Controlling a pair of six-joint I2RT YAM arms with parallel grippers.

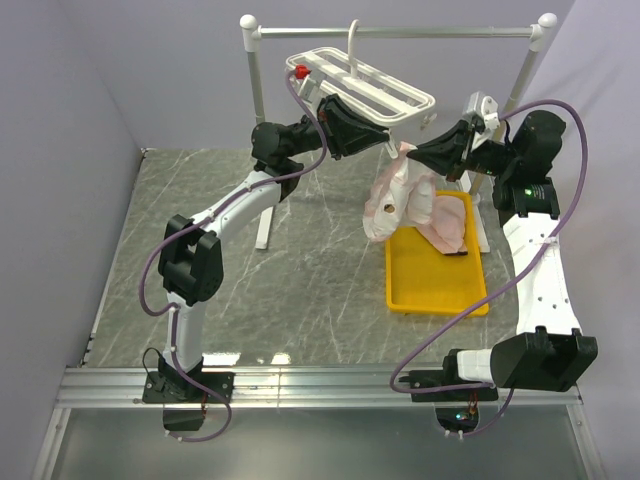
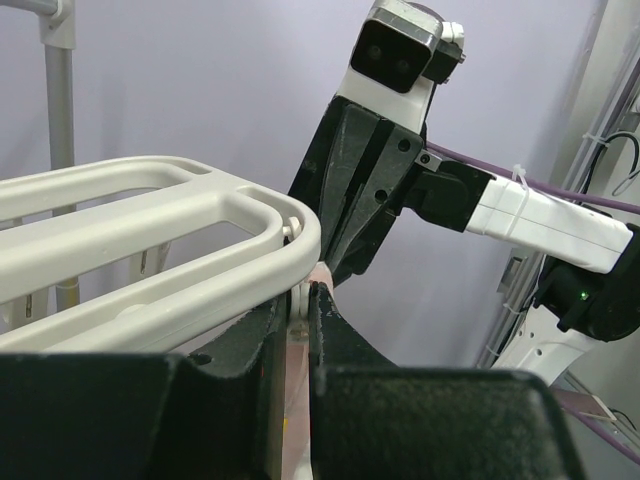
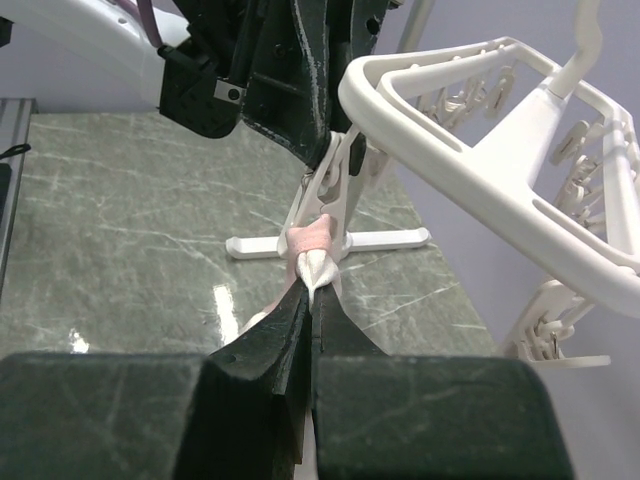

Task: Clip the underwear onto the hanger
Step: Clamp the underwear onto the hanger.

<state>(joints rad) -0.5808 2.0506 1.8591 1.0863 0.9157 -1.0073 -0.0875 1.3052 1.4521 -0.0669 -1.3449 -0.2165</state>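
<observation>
Grey marble counter (image 1: pixel 300 280). Right tool (image 3: pixel 312 287) pinches limp pink underwear (image 1: pixel 398 203) by its hem (probably light, floppy). Left tool (image 2: pixel 299 298) squeezes a hanger (image 1: pixel 375 90) clip (image 3: pixel 336 178).

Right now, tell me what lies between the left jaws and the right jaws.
A white clip hanging from the hanger's corner, with a pink bunch of underwear reaching up to it. The right wrist view shows it best.

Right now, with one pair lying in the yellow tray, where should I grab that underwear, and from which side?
Probably pinch the underwear at its dark-trimmed edge, coming straight down from above. It lies low in the tray, whose walls block a sideways approach, and that edge faces the tray's bare near half.
</observation>
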